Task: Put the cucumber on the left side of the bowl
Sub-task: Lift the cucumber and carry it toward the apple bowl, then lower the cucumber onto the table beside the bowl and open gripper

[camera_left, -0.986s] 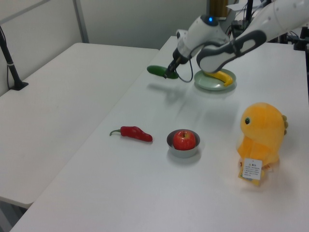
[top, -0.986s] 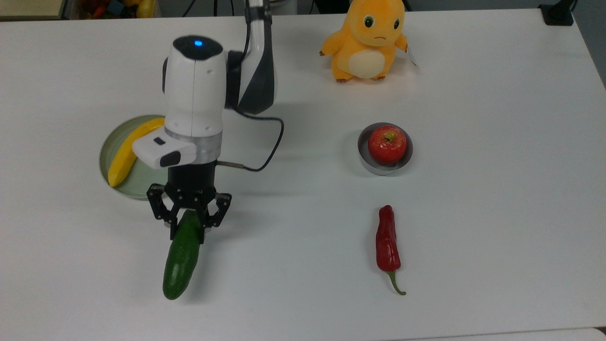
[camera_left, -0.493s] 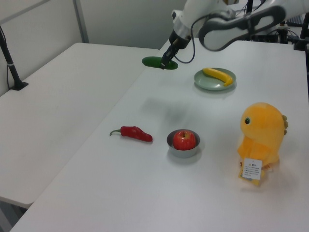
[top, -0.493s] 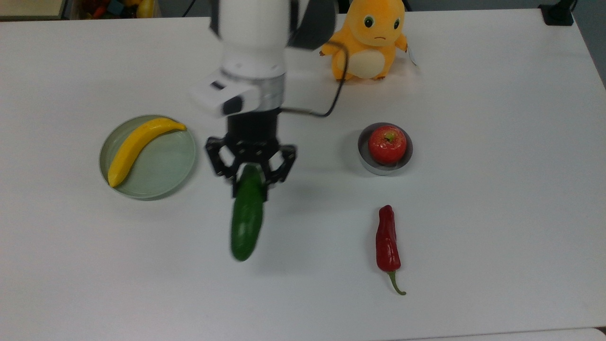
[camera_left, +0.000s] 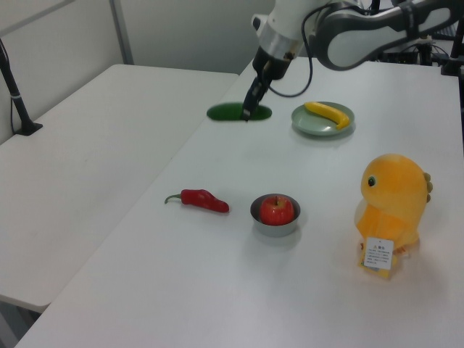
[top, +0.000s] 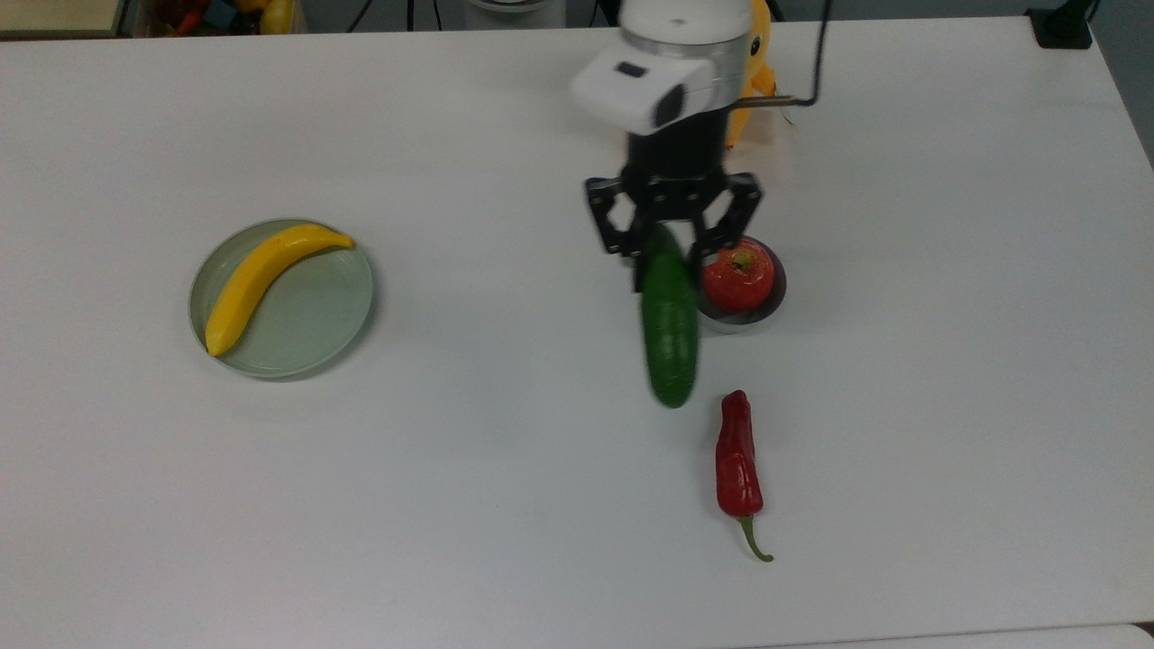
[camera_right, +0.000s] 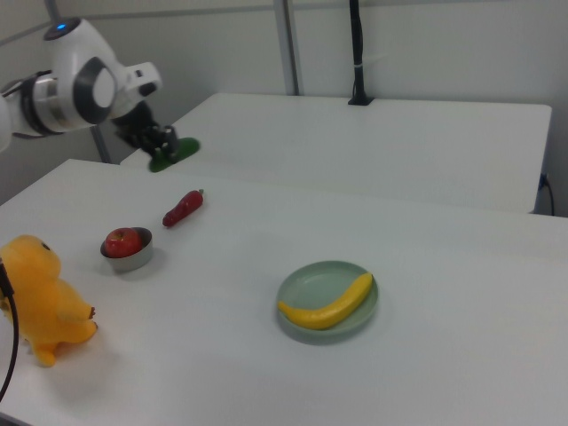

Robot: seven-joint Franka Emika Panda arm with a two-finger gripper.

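Your white table [top: 505, 505] carries everything. Your arm [camera_left: 362, 25] reaches in from the top view's upper edge, and it's raised well above the table in the left view. Orange plush toy [camera_left: 391, 206] sits at the back, mostly hidden behind the arm in the top view. Pale green plate [top: 306, 315] with a yellow banana [top: 261, 279] sits far off on the top view's left.

Your gripper [top: 672, 243] has its jaws clamped about half open around the cucumber [top: 670, 329], nearer its middle. The cucumber is held lifted off the table, lying roughly level, one end pointing toward the top view's bottom. In the top view it overlaps the left rim of the bowl [top: 766, 306]; side views show it in the air, not touching the bowl.

Bowl holds a red apple [top: 737, 275]. Red chili pepper [top: 737, 460] lies on the table below the bowl in the top view, near the cucumber's lower end.
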